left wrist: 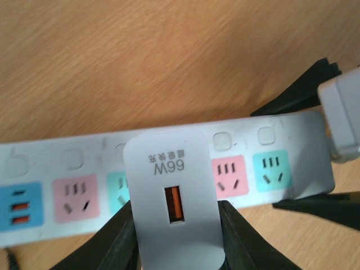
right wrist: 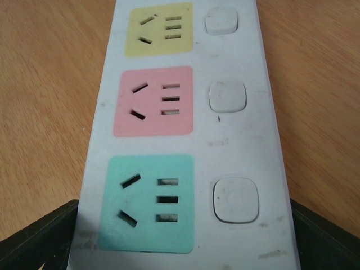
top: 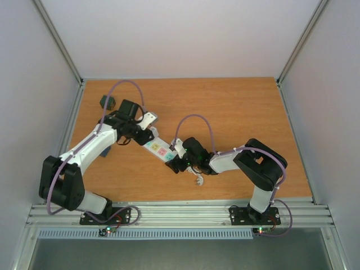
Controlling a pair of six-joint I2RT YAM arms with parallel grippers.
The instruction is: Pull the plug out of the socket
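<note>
Pinching the white plug (left wrist: 174,185), the left gripper (left wrist: 177,225) is working the pulling step, while the right gripper (right wrist: 183,239) is clamping one end of the power strip (left wrist: 73,163), which is lying diagonally mid-table (top: 236,112); the next move is likely calling for letting go of the plug

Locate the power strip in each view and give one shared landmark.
Top external: power strip lies diagonally, just left of picture centre.
Left wrist: power strip spans the lower middle, behind the white plug.
Right wrist: power strip fills the centre, running away from the camera.
Shared landmark: the teal outlet panel at its end.
</note>
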